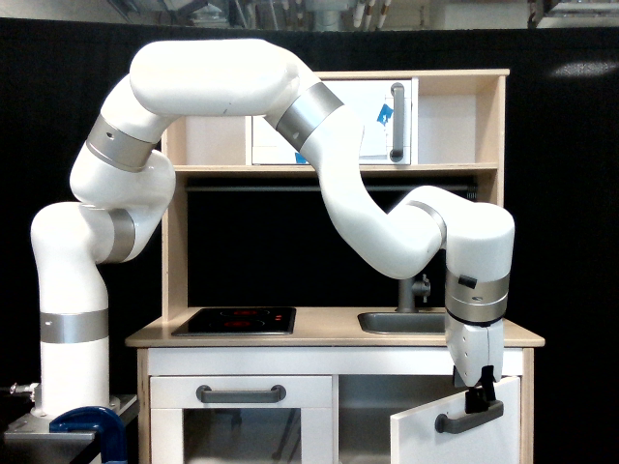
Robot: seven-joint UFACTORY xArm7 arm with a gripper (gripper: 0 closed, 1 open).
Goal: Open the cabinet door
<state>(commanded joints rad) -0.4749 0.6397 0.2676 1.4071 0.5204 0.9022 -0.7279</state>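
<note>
Directly under tool (477, 396): cabinet door (426, 440), ajar.

One robot arm (222, 92) can be counted, with one tool (476, 394) hanging at about 5 o'clock. Three doors are seen on the play kitchen: one cabinet door (455, 437) at 5 o'clock, one windowed oven door (242, 425) at 6 o'clock, and one upper white door (372, 121) at roughly 1 o'clock. Three grey handles are counted too, one per door. On the desk (329, 329), one black hob (237, 320) and one sink (398, 322) are found. One blue clamp (92, 425) is spotted at 8 o'clock.
</note>
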